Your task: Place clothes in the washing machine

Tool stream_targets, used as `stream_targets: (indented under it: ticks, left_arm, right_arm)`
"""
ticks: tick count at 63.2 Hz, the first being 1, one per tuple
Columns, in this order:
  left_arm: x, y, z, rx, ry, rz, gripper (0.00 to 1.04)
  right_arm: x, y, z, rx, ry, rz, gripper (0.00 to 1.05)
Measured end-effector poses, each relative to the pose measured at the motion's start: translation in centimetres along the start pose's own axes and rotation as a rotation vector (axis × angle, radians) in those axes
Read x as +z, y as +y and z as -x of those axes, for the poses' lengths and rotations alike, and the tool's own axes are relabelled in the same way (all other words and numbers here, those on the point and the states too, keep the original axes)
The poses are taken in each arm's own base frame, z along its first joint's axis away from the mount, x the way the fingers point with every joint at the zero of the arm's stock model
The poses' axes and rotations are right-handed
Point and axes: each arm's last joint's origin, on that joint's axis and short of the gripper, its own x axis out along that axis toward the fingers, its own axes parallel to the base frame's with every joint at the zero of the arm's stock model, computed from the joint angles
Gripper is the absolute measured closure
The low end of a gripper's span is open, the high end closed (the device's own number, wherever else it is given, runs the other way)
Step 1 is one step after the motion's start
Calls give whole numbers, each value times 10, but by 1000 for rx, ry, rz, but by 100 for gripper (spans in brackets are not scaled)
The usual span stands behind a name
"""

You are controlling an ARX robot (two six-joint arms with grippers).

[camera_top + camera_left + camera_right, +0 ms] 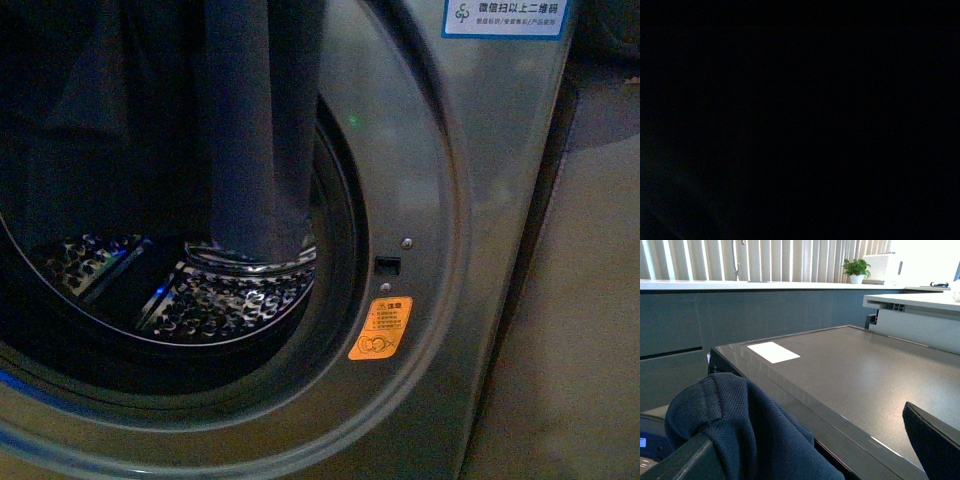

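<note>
At the right pincer [805, 427], jaws set wide with nothing pinched between them; over one finger [685, 460], a fold of the navy knit clothes [740, 425] draped loosely, carried rather than clamped. Of the left pincer, cannot tell wide or narrow: left wrist view dark. Just beyond the right pincer, the flat grey top of the washing machine [850, 370] with a white label [773, 352]; well behind that, vertical blinds [790, 260] and a potted plant [856, 267]. From the front, clothes hanging limp from twelve o'clock of the round port [400, 180] down toward five o'clock of the perforated drum [230, 295], hem touching the steel or still short of it, cannot tell which. At four o'clock on the port's rim, an orange warning sticker [380, 328]. Judged as mid-loading: lower end at the port, upper fold outside above the machine. Next, probably: bring the laden finger down and in through the port, tip it so the fold slides off, and leave nothing trailing over the rim; beware knit snagging on the finger.
</note>
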Motion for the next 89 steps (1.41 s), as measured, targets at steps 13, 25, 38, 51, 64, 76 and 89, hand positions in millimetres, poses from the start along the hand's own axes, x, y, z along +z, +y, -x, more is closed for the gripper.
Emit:
stream_targets:
  ticks: [13,25,38,51,64,76,89]
  left_arm:
    - [-11,15,-3,55,27,51,93]
    - [-22,16,-5,74,52,78,93]
    - [-35,15,-1,53,74,81,93]
    - [-64,19,0,48,140,68,93]
    - [-94,21,-4,46,202,59,93]
    - [-117,27,-14,66,247,42,93]
    - [-145,40,-27,121,316,19,93]
  right_arm:
    - [1,-1,1,-14,-7,-16,7]
    - [20,4,17,-23,-61,-10,7]
    - [21,4,18,-22,-63,-12,7]
    - [1,25,35,-573,-82,-62,7]
    - [-46,48,102,-707,-41,-154,7]
    - [-111,44,142,-842,115,-55,28]
    - [-179,38,190,-849,158,-5,58]
